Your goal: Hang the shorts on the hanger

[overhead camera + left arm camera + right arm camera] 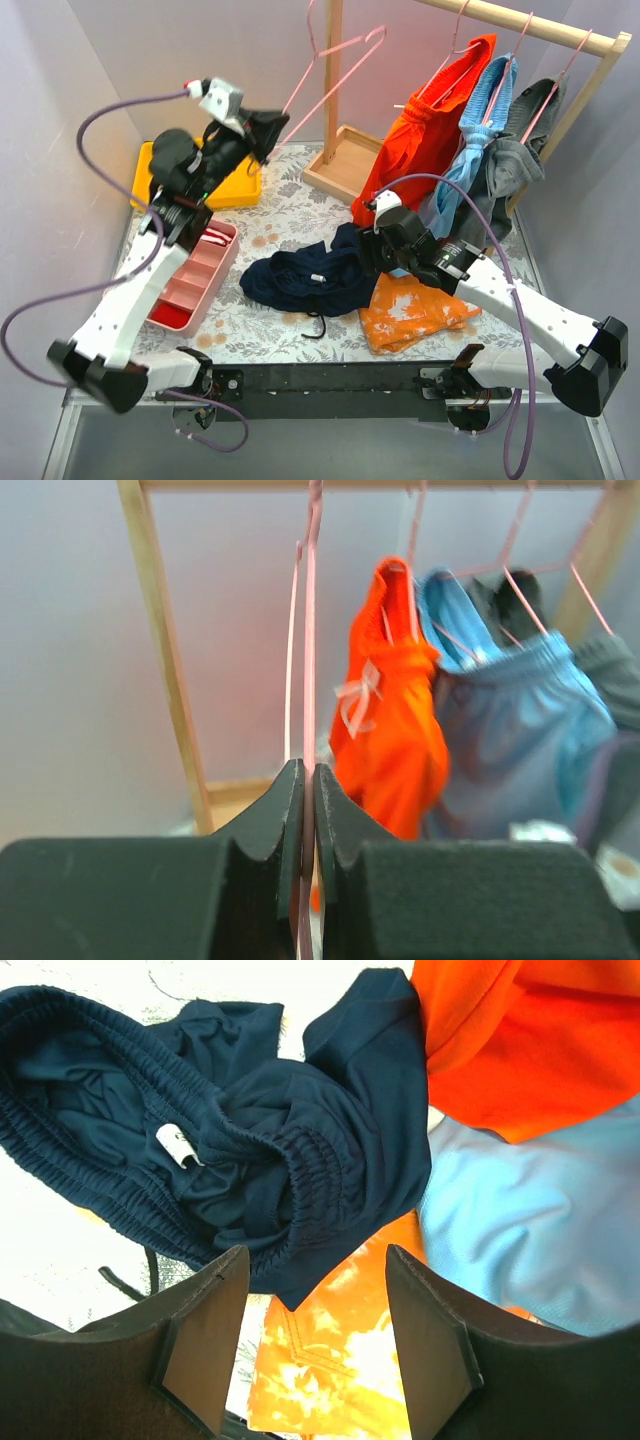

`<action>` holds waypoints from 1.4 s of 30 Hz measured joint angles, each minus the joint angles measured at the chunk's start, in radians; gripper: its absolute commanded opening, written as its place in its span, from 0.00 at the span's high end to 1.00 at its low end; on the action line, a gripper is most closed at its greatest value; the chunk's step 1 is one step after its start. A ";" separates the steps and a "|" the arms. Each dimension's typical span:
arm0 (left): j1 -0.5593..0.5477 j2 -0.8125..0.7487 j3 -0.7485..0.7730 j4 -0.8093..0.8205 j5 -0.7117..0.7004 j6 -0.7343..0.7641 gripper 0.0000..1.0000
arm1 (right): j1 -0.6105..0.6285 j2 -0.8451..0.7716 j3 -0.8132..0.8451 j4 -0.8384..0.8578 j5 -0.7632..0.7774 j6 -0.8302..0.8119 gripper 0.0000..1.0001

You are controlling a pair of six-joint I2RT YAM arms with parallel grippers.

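The navy shorts (310,275) lie crumpled on the table's middle, waistband open; they also fill the upper left of the right wrist view (250,1150). My left gripper (268,128) is raised at the back left and shut on the bare pink wire hanger (335,62), whose wire runs up between the jaws in the left wrist view (310,660). My right gripper (372,252) is open, just above the shorts' right edge, with nothing between its fingers (200,1340).
An orange patterned cloth (415,310) lies right of the shorts. A wooden rack (520,20) at the back right bears red-orange (430,130), light blue (480,140) and grey (520,160) clothes. A yellow tray (215,185) and a pink divided tray (195,275) stand left.
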 measured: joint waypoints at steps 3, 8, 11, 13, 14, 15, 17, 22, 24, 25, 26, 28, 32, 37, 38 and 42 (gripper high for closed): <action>-0.001 -0.182 -0.159 -0.105 0.042 -0.017 1.00 | -0.001 0.004 -0.008 -0.005 0.001 0.012 0.36; -0.009 -0.443 -0.373 -0.344 0.109 -0.056 1.00 | -0.001 0.018 -0.048 0.002 -0.020 0.045 0.39; -0.012 -0.550 -0.430 -0.472 0.126 -0.082 1.00 | 0.002 0.040 -0.061 0.007 -0.035 0.072 0.44; -0.013 -0.615 -0.441 -0.559 0.129 -0.100 1.00 | 0.005 0.048 -0.075 0.015 -0.035 0.090 0.44; -0.013 -0.649 -0.441 -0.604 0.132 -0.109 1.00 | 0.007 0.051 -0.082 0.016 -0.034 0.097 0.46; -0.013 -0.679 -0.441 -0.639 0.136 -0.119 1.00 | 0.008 0.052 -0.091 0.021 -0.034 0.105 0.47; -0.013 -0.733 -0.441 -0.704 0.143 -0.135 1.00 | 0.008 0.057 -0.107 0.027 -0.026 0.115 0.50; -0.014 -0.800 -0.451 -0.841 0.142 -0.158 1.00 | 0.009 0.108 -0.105 0.043 0.011 0.132 0.70; -0.016 -0.821 -0.469 -0.871 0.142 -0.166 1.00 | 0.009 0.130 -0.103 0.043 0.027 0.137 0.83; -0.017 -0.829 -0.476 -0.884 0.142 -0.169 1.00 | 0.009 0.140 -0.099 0.042 0.035 0.138 0.87; -0.018 -0.833 -0.479 -0.900 0.141 -0.172 1.00 | 0.009 0.149 -0.093 0.041 0.040 0.140 0.94; -0.026 -0.838 -0.480 -0.916 0.137 -0.177 1.00 | 0.009 0.175 -0.069 0.039 0.056 0.144 0.99; -0.048 -0.846 -0.484 -0.924 0.134 -0.187 1.00 | 0.009 0.206 -0.024 0.033 0.081 0.159 0.99; -0.056 -0.867 -0.523 -0.921 0.127 -0.197 1.00 | 0.026 0.214 0.048 0.006 0.107 0.163 0.99; -0.056 -0.866 -0.529 -0.922 0.124 -0.198 1.00 | 0.034 0.216 0.067 -0.002 0.112 0.163 0.99; -0.056 -0.844 -0.532 -0.907 0.093 -0.203 1.00 | 0.085 0.236 0.166 -0.029 0.148 0.163 0.99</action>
